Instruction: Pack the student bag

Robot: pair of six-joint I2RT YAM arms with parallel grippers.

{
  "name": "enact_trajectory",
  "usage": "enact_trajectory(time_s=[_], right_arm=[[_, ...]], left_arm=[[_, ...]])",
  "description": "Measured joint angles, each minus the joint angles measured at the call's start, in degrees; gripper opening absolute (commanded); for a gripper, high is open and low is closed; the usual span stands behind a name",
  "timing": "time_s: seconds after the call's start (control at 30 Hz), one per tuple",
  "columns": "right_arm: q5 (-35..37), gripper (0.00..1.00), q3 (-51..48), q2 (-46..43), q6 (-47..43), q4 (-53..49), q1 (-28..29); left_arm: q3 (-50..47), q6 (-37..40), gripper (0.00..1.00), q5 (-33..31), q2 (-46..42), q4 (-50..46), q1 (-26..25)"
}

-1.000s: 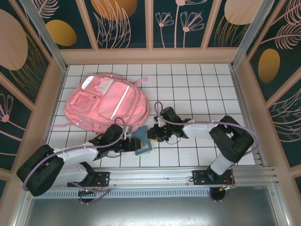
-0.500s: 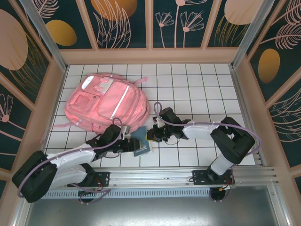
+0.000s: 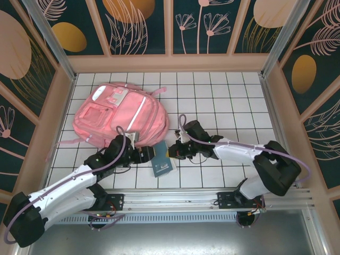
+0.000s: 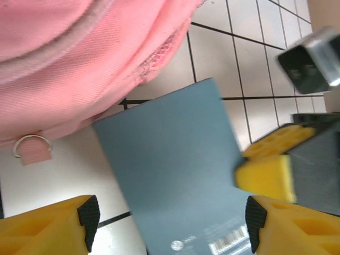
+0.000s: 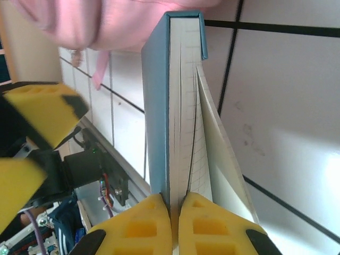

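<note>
Barely begun, I'd say: the blue notebook [image 3: 161,159] sits outside the student bag [image 3: 119,114], by its near edge, right claw [image 5: 175,212] pinching its pages, left claw [image 4: 171,218] spread wide, holding nothing.

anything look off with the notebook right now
Yes. The right gripper pinches only part of the blue notebook, so the book hangs partly open: its remaining pages bow away loose on one side instead of lying shut.
</note>
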Motion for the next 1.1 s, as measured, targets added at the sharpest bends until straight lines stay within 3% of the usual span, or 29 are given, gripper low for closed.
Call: enact_trajectory(time_s=[0.37,0.53,0.87,1.1], right_arm=[[-3.3,0.0,-0.5,-16.2,-6.3,-6.8,-6.9],[-8.9,0.0,-0.5,-20.6,-9.8,-8.9,-11.5],[-19.5,0.0,-0.5,-26.1,-10.6,-7.2,-13.6],[-22.0,0.0,-0.5,-27.2,-9.1,-4.9,-14.9]], left_arm=[[12.2,3.7,0.87,-4.3,4.9,-3.6,1.9],[15.5,5.6,0.87,2.4,5.3,-1.0,8.9],[17.4,7.8,0.87,20.0,8.8,10.3,9.1],[11.2,4.0,0.74,29.2,8.2,22.0,9.1]])
